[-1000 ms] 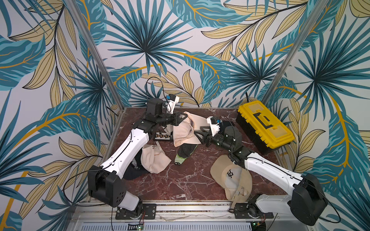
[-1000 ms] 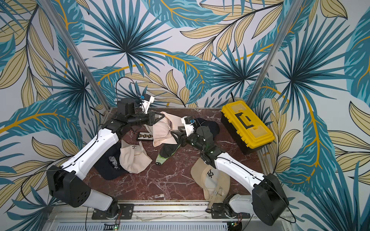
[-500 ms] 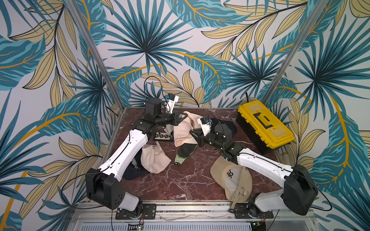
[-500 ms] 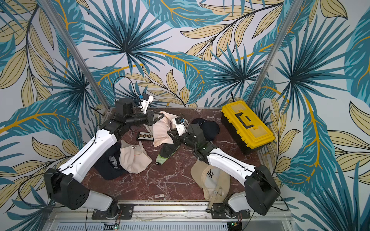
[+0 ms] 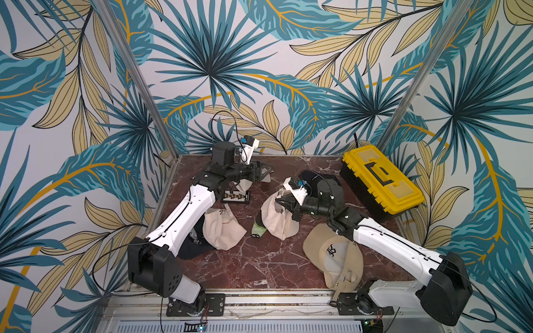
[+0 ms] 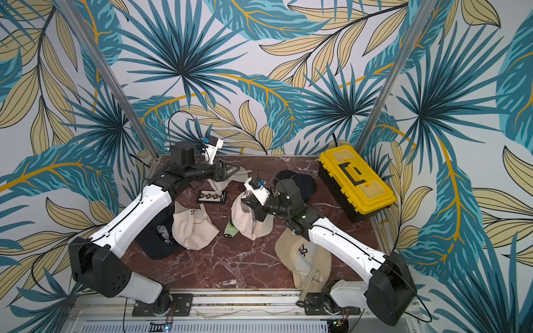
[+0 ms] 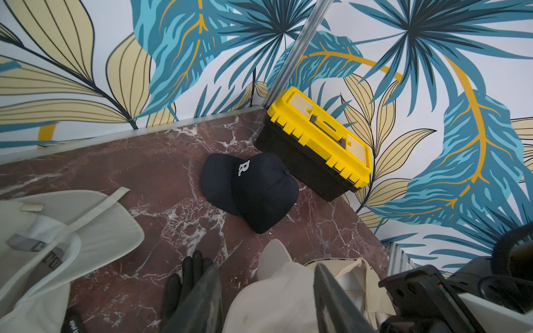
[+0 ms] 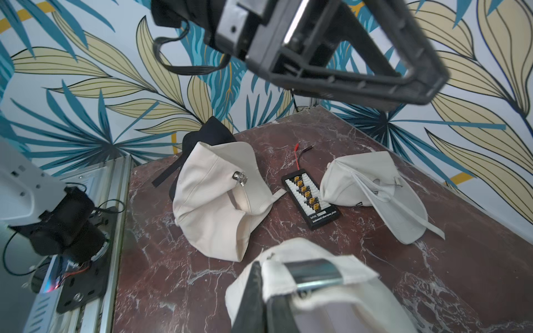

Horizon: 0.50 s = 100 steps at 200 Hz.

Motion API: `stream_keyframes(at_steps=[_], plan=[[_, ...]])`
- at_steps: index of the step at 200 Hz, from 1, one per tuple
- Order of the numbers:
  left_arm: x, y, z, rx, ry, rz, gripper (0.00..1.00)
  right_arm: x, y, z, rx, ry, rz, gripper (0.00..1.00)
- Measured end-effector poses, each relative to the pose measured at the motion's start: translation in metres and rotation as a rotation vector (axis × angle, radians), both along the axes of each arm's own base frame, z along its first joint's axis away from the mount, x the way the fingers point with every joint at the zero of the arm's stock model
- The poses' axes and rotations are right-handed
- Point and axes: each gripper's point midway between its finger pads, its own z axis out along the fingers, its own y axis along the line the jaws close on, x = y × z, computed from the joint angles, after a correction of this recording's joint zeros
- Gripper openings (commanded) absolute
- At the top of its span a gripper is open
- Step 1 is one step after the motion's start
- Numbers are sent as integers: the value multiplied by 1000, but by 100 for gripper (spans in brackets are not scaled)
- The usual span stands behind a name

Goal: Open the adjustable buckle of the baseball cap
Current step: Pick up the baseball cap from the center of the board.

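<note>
R claw (image 8: 266,288) is clamped on the back edge of a cream cap (image 5: 274,222), pinching fabric right beside the metal buckle (image 8: 313,274). Can't tell if the buckle's undone. The cap sits approx mid-worktop (image 5: 259,268), w/ a small green item (image 5: 257,229) touching its side nearer the L arm.

L claw (image 5: 268,173) hangs w/ jaws apart and nothing in it, over an off-white cap (image 8: 375,184) at the back of the worktop, apart from the held cap. A black connector board (image 5: 235,197) lies just beside that back cap.

Further out, another cream cap (image 5: 222,230) lies by the L arm, overlapping a dark cap (image 5: 187,248). A tan cap (image 5: 331,253) lies near the front edge under the R arm. A navy cap w/ a white letter (image 7: 253,187) lies next to the yellow toolbox (image 5: 380,178) in the back corner.
</note>
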Motion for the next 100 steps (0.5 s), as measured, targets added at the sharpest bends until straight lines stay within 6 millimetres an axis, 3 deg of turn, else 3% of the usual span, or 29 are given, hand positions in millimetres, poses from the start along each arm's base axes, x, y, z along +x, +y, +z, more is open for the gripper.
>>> stream_keyframes(at_steps=[51,100], plan=[[-22,-18,-5,-9,-52,-212,61,-5,-33,-14,-77,36,134,0],[-52,-26,-25,-7,-116,-397,65,-12,-40,-31,-201,50,347,0]])
